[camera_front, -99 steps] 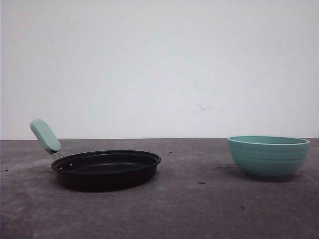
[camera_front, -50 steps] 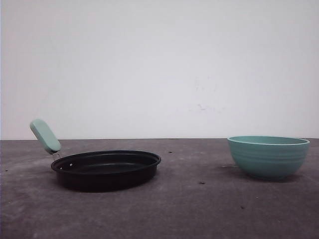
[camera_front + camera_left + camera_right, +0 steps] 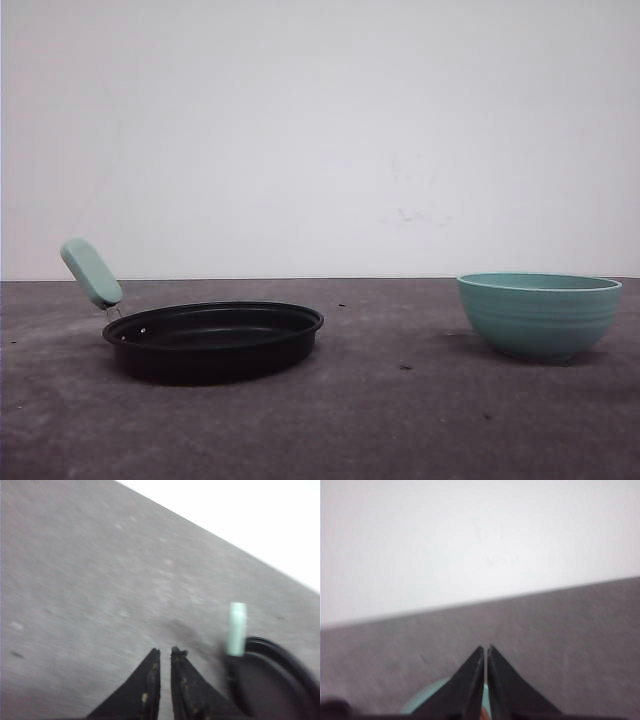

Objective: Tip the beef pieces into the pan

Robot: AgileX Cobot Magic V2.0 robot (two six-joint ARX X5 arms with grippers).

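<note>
Sitting unmoved since a second ago, the pan awaits, bowl well to its right (pouring unstarted); left gripper and right gripper pinched narrow, empty.

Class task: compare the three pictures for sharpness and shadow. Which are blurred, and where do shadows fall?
Front view: sharp, soft even light, faint shadows under the pan and bowl. Left wrist view: smeared, the pan handle streaked, the left gripper soft-edged. Right wrist view: hazy throughout, the right gripper dark against the table.
</note>
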